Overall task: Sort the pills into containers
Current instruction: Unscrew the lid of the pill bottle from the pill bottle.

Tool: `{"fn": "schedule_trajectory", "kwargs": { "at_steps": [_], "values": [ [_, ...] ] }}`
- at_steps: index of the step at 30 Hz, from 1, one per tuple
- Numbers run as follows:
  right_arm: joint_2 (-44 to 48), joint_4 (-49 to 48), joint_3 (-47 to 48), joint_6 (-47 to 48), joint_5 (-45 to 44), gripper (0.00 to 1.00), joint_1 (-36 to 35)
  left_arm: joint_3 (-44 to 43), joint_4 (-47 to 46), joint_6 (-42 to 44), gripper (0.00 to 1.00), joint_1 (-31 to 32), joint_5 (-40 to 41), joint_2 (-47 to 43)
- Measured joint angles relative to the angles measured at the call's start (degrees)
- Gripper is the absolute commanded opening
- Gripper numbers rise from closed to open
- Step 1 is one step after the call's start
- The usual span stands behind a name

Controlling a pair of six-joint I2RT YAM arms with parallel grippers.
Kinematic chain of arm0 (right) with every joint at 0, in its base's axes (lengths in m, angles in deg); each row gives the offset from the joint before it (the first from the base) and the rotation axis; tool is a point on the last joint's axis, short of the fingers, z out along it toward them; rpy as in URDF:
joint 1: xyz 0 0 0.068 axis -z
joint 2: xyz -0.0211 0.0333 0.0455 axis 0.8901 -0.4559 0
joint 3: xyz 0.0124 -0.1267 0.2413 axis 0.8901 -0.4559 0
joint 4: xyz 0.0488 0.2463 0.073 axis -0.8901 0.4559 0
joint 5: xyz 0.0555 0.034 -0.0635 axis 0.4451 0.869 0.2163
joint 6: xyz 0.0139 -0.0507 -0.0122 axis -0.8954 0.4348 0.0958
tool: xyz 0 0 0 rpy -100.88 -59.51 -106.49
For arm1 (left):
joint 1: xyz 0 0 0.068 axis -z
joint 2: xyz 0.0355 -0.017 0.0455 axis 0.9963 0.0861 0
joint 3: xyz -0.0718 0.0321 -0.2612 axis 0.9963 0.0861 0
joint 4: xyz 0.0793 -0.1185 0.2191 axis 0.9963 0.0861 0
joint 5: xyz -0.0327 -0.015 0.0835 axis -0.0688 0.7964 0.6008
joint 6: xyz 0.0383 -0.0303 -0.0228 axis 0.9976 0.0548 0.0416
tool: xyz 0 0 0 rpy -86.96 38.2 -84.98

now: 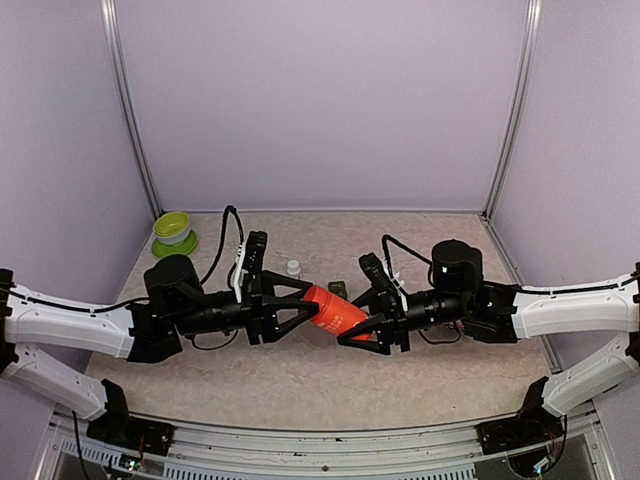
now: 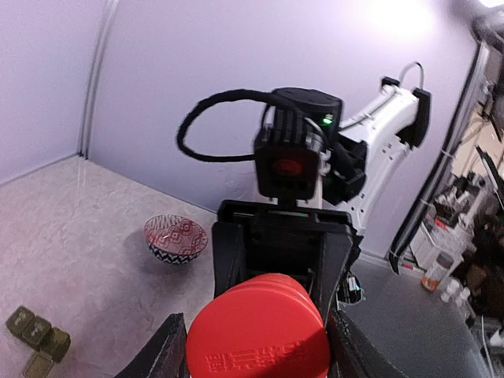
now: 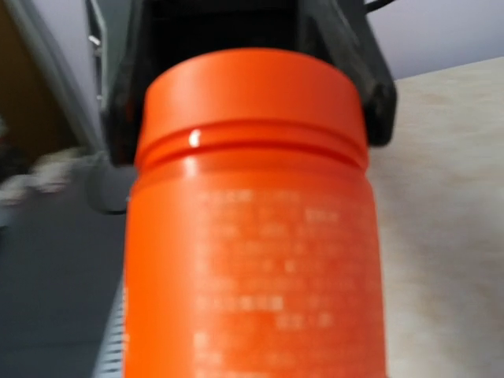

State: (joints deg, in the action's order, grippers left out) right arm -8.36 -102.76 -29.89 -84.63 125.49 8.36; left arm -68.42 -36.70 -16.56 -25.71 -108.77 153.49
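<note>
Top external: found the orange bottle (image 1: 335, 312) lifted off the table (image 1: 300, 385), held tilted between the two arms, lid end higher, at mid-table. Saw the left gripper (image 1: 306, 304) closed around its lid end and the right gripper (image 1: 364, 328) closed around the body end, neither claw wide, both at a middling spread set by the bottle's girth. Confirmed from the left wrist: lid (image 2: 260, 339) filling the bottom of the view, dark fingers (image 2: 167, 350) close against either side of it. Confirmed from the right wrist too: label side close up and blurred, lid seated on the neck and flanked at the far end by the other claw.

Placed the containers (image 1: 338, 289) on the table just behind the bottle and apart from it. Picked out the same containers (image 2: 37, 337) from the left wrist as a small dark green cluster at lower left, possibly open-topped, though too small to say. Noted a lime-green bowl (image 1: 172, 228) at the far left corner, a red patterned bowl (image 2: 176, 239) further off, and a small white item (image 1: 293, 268) near the containers, perhaps a vial.

Spotted no loose pills anywhere and none visibly in the boxes. Judged the job barely begun: lid on, so opening, tipping out and sorting all left to do.
</note>
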Motion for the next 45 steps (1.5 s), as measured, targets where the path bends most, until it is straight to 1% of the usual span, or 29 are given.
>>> {"fn": "schedule_trajectory", "kwargs": {
  "at_steps": [2, 6, 8, 9, 12, 14, 16, 22, 30, 38, 41, 45],
  "values": [
    [0.1, 0.5, 0.1, 1.9, -4.0, 0.29, 0.0, -0.3, 0.6, -4.7, 0.29, -0.1, 3.6, 0.5],
    [0.1, 1.2, 0.1, 4.3, -9.4, 0.29, -0.1, -0.6, 0.9, -12.3, 0.18, 0.0, 8.6, 1.7],
    [0.1, 1.4, 0.1, 5.3, -11.7, 0.29, -0.2, -0.6, 0.9, -15.0, 0.17, 0.1, 10.4, 2.0],
    [0.1, 1.4, 0.1, 5.7, -12.8, 0.29, -0.3, -0.6, 1.0, -15.9, 0.22, 0.2, 11.2, 2.0],
    [0.3, 1.4, 0.1, 6.6, -14.7, 0.29, -0.6, -1.0, 1.5, -17.2, 0.48, 0.3, 12.2, 2.1],
    [0.6, 1.4, 0.1, 6.8, -15.0, 0.29, -0.6, -1.7, 1.9, -17.0, 0.59, 0.3, 12.2, 2.2],
    [0.7, 1.4, 0.2, 6.7, -14.4, 0.29, -0.6, -1.9, 1.9, -16.1, 0.64, 0.3, 11.8, 2.2],
    [0.7, 1.6, 0.4, 4.5, -10.2, 0.3, -0.6, -1.9, 1.7, -8.5, 0.67, 0.5, 7.5, 2.0],
    [1.5, 1.6, 0.4, 1.9, -6.2, 0.3, -0.6, -0.4, -0.1, -1.1, 0.65, -0.9, 2.2, -0.5],
    [1.6, 1.4, 0.4, 0.5, -3.7, 0.3, -0.6, 0.5, -1.3, 2.3, 0.66, -2.7, -3.9, -2.0],
    [1.6, 1.4, 0.4, 0.2, -2.9, 0.3, -0.6, 0.5, -1.2, 3.1, 0.59, -2.7, -6.2, -2.0],
    [1.6, 1.8, 0.6, 0.1, -2.3, 0.3, -0.6, 0.5, -1.3, 3.9, 0.44, -2.8, -8.0, -1.9]
  ]
}}
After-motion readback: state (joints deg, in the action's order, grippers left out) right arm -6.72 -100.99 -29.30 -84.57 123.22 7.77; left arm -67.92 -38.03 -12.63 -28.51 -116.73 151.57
